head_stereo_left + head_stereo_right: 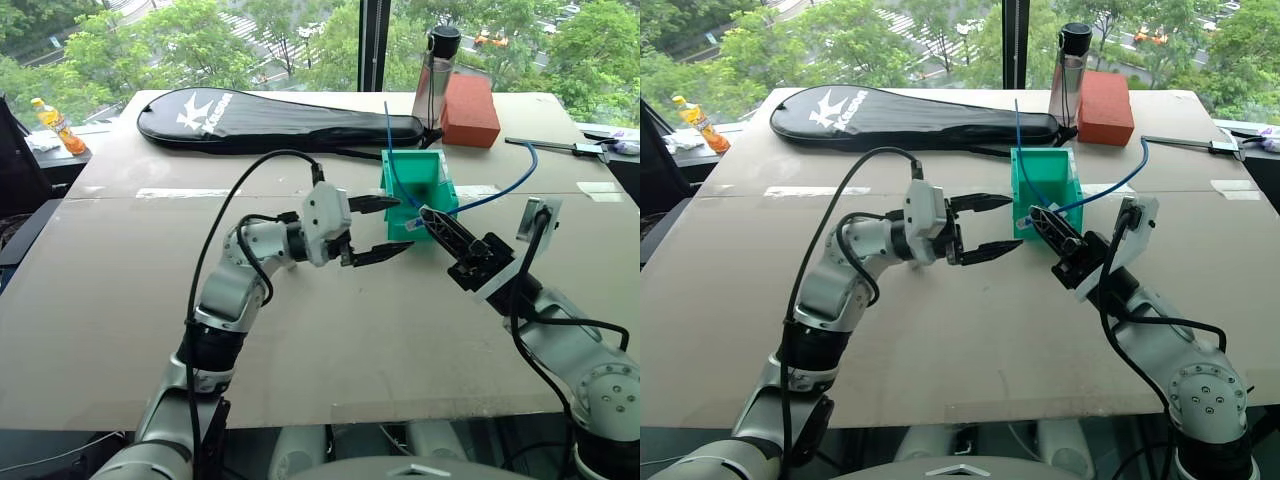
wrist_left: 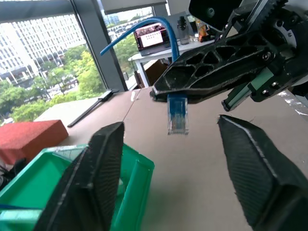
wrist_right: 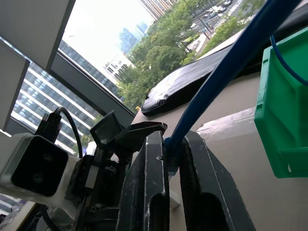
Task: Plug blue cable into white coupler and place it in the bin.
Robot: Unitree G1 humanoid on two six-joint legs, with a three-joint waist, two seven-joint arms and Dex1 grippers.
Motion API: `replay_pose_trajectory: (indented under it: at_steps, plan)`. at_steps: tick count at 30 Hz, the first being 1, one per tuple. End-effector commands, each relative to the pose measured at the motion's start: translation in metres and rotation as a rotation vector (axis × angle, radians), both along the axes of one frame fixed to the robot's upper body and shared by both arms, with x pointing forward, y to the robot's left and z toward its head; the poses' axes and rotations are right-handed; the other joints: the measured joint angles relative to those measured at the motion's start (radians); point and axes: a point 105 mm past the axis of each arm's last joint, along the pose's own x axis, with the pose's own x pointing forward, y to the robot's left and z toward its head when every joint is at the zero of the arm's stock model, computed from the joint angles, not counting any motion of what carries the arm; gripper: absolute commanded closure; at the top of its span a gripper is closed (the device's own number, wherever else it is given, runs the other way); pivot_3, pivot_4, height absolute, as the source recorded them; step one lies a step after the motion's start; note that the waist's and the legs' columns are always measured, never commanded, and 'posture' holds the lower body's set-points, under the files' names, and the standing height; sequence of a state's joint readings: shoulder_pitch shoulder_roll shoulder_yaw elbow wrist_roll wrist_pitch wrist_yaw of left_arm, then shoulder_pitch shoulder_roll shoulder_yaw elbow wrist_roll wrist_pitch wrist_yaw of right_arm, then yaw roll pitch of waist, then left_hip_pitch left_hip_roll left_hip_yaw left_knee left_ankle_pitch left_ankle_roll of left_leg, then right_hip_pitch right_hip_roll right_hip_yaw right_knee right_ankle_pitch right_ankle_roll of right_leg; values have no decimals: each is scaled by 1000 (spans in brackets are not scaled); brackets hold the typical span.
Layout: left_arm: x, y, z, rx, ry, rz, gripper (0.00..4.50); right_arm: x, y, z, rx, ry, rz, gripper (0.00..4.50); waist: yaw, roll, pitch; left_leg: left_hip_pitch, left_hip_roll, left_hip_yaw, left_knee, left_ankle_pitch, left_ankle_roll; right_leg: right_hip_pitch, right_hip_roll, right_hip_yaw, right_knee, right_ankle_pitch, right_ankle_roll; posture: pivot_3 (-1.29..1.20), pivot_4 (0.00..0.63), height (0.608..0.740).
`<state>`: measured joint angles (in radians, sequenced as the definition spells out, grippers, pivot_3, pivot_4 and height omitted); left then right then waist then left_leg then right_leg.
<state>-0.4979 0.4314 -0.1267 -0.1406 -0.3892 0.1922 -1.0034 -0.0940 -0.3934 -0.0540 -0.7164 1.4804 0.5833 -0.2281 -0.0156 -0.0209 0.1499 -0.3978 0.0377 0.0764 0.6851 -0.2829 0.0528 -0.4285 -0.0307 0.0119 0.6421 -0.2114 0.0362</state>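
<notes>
My right gripper is shut on the blue cable close to one end. From there the cable arcs up and away to the right over the table. Its clear plug hangs out below the shut fingers, just in front of the teal bin. My left gripper stands open and level, pointing at that plug, one finger above it and one below, with nothing held. In the right wrist view the cable runs out between my right gripper's pressed fingers. I cannot make out the white coupler.
A second, straighter blue cable stands up out of the bin. Behind the bin lie a black racket bag, a clear bottle and a red brick. A dark tool lies at far right, an orange drink bottle at far left.
</notes>
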Motion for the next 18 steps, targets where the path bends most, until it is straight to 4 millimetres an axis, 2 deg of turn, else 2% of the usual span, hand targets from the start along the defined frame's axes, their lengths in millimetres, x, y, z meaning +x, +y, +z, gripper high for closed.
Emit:
replay_pose_trajectory:
  at_steps: [1, 6, 9, 13, 18]
  plan:
    - [6, 36, 6, -50, 74, 121, 47, 0, -6, 8, -1, -45, -12, 4500, -1, 0, 0, 0, 0, 0, 0, 0, 0, 0, 0, 0, 0, 0, 0, 0, 150, 740]
    - [13, 105, -23, -22, 211, 343, 47, 3, -5, 4, -8, -51, -2, 4500, 1, 0, 0, 0, 1, 0, -1, 0, 0, -1, 0, -1, 0, -1, -1, 0, 150, 740]
    - [12, 133, -46, 24, 253, 422, 47, 6, -1, 4, -2, -55, 19, 4500, 4, 0, 0, 0, 0, 1, -1, 0, 0, -1, -2, -1, 0, -2, -2, 0, 150, 740]
    - [10, 143, -63, 70, 252, 441, 47, 8, 4, 2, -8, -58, 51, 4500, 12, -1, 0, 0, -1, 2, 0, 0, 0, -1, -3, -1, 0, -2, -4, 0, 150, 740]
    - [13, 143, -88, 134, 248, 433, 47, 9, 7, 3, -18, -68, 63, 4500, 11, -1, 0, 0, 0, 2, -1, 0, 0, -1, -4, -2, 0, -2, -4, 0, 150, 740]
